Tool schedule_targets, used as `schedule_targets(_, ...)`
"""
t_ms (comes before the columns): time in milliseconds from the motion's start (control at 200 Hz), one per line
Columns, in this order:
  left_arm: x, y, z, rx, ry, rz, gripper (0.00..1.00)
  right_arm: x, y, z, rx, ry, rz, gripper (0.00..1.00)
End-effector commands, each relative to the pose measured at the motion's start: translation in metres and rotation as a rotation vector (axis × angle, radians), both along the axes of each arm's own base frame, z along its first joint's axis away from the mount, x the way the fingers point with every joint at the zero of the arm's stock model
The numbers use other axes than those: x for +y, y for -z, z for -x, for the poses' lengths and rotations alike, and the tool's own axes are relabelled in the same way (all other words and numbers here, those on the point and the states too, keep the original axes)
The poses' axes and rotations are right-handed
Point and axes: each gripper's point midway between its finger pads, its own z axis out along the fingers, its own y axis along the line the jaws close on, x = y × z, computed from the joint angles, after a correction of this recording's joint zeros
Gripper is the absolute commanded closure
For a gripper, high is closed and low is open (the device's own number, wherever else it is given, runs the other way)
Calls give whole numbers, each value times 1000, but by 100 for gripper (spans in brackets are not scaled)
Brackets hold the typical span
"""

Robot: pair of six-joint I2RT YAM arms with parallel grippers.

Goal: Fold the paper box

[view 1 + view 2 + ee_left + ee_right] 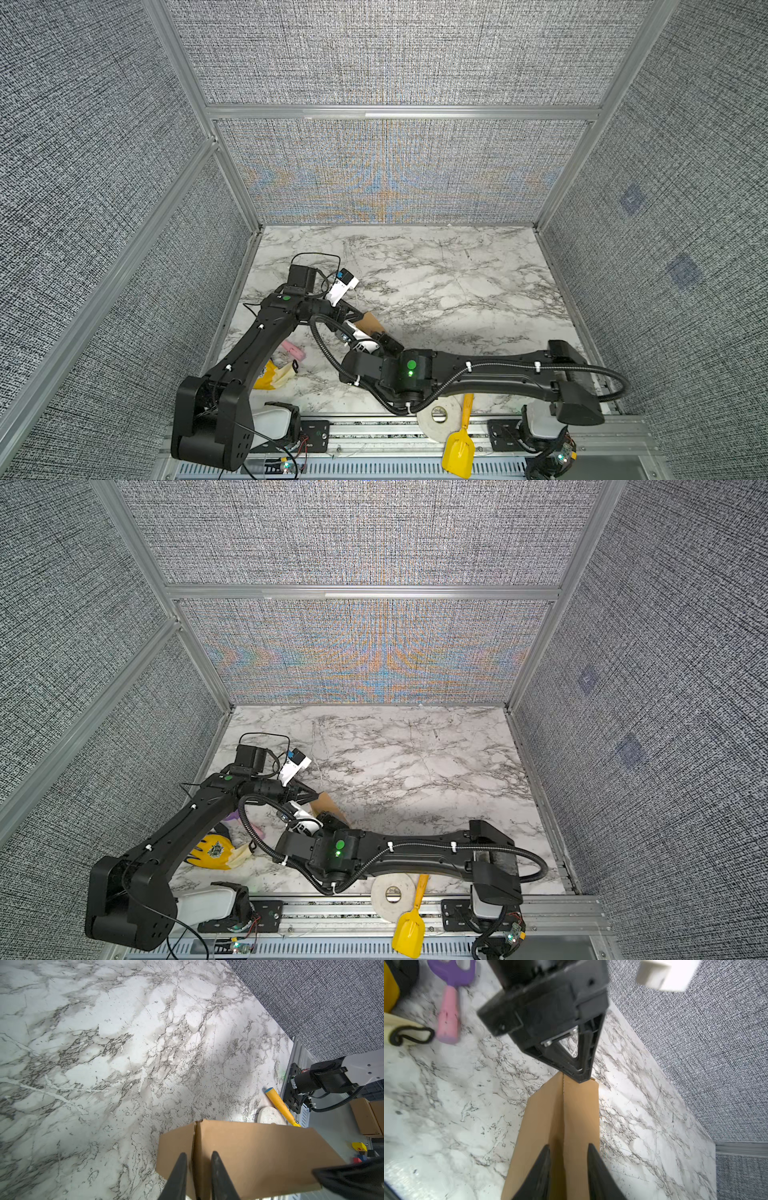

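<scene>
One box [368,322] is at the near left of the worktop [436,270], caught at both ends along its crease, probably to set that fold; the left gripper [198,1159] has narrow jaws pinching it; the right gripper [569,1151] has jaws astride the crease, slightly apart, seemingly not clamping; two grippers, one tape roll [436,419], one scoop [457,453].

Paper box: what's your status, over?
Left gripper shut on paper box. Right gripper straddles its crease, grip unclear. Box partly folded. Tape roll, yellow scoop apart.
</scene>
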Motion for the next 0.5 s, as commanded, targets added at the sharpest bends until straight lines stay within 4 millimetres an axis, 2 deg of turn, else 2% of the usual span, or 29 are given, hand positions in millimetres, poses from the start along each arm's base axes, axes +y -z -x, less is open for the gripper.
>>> schedule_targets(0, 11, 16, -1, 15, -37, -86, 77, -5, -22, 6, 31, -2, -138, 68)
schedule_targets(120, 11, 15, -2, 7, -36, -86, 77, -18, -43, 11, 53, -25, -300, 68)
schedule_targets(220, 11, 16, -2, 3, -35, -87, 77, -27, -49, 9, 100, -38, -414, 81)
schedule_targets(305, 11, 15, -2, -1, -34, -87, 77, -36, -38, 5, 143, -25, -474, 90)
schedule_targets(390, 11, 15, -2, -1, -34, -87, 77, -38, -27, 5, 176, -20, -504, 92)
schedule_targets(496, 11, 15, -2, -1, -30, -84, 77, -31, -14, 12, 223, -45, -497, 93)
